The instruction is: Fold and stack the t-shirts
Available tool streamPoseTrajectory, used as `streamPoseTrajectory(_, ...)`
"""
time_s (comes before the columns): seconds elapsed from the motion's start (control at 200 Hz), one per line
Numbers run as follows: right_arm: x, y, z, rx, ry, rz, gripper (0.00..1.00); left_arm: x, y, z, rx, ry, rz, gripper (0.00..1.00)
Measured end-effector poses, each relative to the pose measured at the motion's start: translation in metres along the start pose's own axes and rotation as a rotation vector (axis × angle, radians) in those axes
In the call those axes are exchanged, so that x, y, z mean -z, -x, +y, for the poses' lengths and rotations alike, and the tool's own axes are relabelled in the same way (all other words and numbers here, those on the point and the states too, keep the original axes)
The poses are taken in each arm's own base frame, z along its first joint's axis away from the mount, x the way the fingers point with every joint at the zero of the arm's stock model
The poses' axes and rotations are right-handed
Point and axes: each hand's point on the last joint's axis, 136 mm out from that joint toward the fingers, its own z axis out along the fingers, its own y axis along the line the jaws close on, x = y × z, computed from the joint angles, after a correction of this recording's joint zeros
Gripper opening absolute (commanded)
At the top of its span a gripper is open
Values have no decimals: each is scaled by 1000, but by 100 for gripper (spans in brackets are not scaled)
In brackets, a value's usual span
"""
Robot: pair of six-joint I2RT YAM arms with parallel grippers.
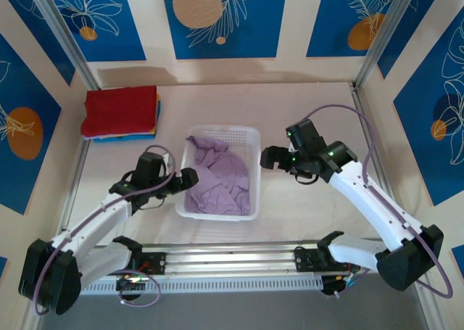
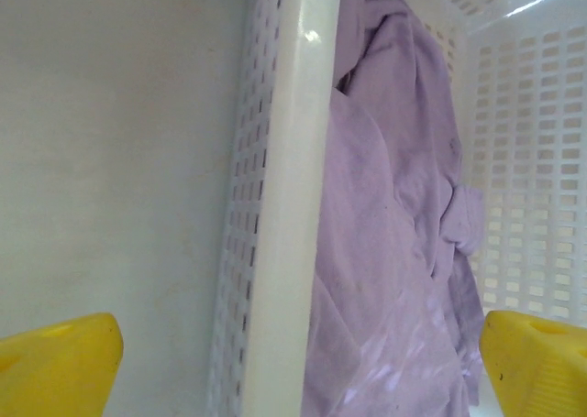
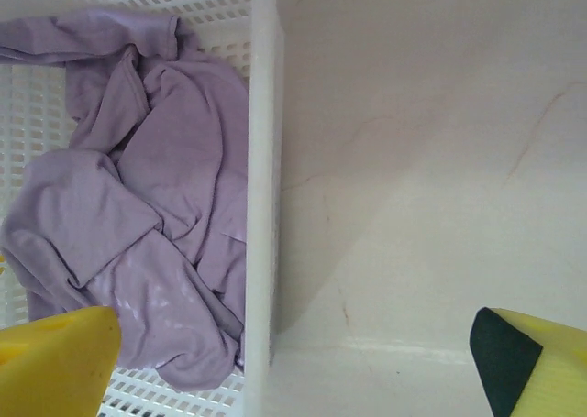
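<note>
A crumpled lavender-purple t-shirt (image 1: 220,180) lies in the white perforated basket (image 1: 251,140) at the table's middle; it also shows in the left wrist view (image 2: 385,252) and the right wrist view (image 3: 138,224). A folded stack with a red t-shirt (image 1: 120,109) on top rests at the far left, with blue and yellow edges (image 1: 134,135) under it. My left gripper (image 1: 190,176) hangs open over the basket's left rim (image 2: 284,234), holding nothing. On the other side, my right gripper (image 1: 270,158) stands open above the right rim (image 3: 260,206), also holding nothing.
Walls with blue panels close in the table on three sides. An aluminium rail (image 1: 232,261) runs along the near edge between the arm bases. Bare tabletop (image 1: 312,214) lies right of the basket and also left of it (image 1: 109,163).
</note>
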Motion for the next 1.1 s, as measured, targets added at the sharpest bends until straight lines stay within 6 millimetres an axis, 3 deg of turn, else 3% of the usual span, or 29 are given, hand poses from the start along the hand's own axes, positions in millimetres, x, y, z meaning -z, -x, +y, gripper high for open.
streamPoseTrajectory(0.235, 39, 24, -27, -70, -22, -99, 99, -33, 1, -39, -70, -13, 48, 99)
streamPoseTrajectory(0.55, 55, 30, -57, -230, 23, -132, 99, -106, 11, -111, -102, -45, 58, 99)
streamPoseTrajectory(0.65, 51, 27, -64, -292, 45, -110, 99, -133, 16, -142, -86, -70, 31, 99)
streamPoseTrajectory(0.805, 46, 26, -73, -386, 47, -83, 99, -173, 22, -211, -109, -149, 8, 99)
streamPoseTrajectory(0.875, 42, 25, -77, -414, 33, -64, 99, -180, 25, -231, -121, -170, -10, 99)
streamPoseTrajectory(0.95, 35, 23, -82, -445, 13, -33, 99, -177, 29, -240, -131, -169, -34, 100)
streamPoseTrajectory(1.1, 14, 13, -88, -485, 2, 52, 99, -164, 44, -228, -147, -117, -88, 99)
